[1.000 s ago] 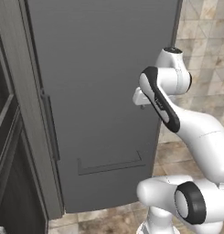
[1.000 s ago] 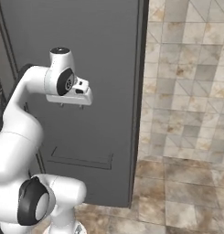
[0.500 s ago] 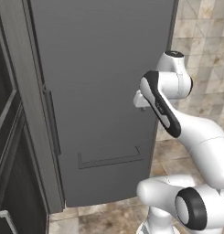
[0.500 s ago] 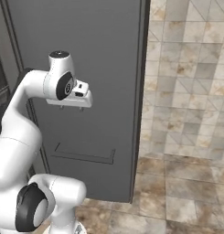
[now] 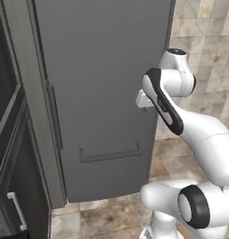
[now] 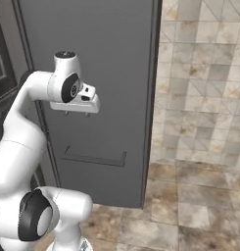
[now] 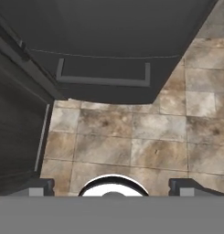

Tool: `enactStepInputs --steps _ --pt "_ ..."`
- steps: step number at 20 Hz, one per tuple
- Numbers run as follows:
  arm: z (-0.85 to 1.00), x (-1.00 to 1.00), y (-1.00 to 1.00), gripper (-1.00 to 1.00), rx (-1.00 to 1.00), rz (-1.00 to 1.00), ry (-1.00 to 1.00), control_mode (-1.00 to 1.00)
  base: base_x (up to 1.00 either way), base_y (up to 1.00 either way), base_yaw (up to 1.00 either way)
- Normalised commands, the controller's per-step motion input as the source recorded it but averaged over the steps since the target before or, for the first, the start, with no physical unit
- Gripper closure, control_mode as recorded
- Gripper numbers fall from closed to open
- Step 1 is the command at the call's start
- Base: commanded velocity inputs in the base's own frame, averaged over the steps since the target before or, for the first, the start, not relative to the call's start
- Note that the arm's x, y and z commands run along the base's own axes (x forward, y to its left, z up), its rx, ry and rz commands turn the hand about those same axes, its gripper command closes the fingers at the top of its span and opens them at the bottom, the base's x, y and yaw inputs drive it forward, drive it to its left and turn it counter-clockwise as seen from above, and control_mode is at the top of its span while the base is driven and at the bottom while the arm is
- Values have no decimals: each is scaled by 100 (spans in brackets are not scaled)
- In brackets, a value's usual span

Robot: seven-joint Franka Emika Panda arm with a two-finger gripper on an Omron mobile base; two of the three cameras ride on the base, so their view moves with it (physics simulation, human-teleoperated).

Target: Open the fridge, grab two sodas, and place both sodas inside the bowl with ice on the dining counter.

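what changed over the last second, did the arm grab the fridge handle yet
No grab. The base has rolled back from the fridge, so both base views shifted and it fills less of them. The gripper is still open and empty, hanging in front of the shut door, away from the handle.

Tall dark grey fridge [image 5: 102, 93], door closed

Beige-brown stone tiles on floor [image 6: 190, 206] and wall [image 6: 204, 83]; dark cabinet [image 5: 8, 140] at left.
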Motion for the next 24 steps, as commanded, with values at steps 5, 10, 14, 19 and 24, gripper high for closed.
enactStepInputs --steps 5,10,14,19,24 --pt "0 0 0 -100 0 0 0 100 -68 7 0" --pt "0 0 0 -100 0 0 0 100 -10 55 0" --pt "0 0 0 -100 0 0 0 100 13 66 0" --pt "0 0 0 -100 0 0 0 100 22 51 0" --pt "0 0 0 -100 0 0 0 100 44 11 0"
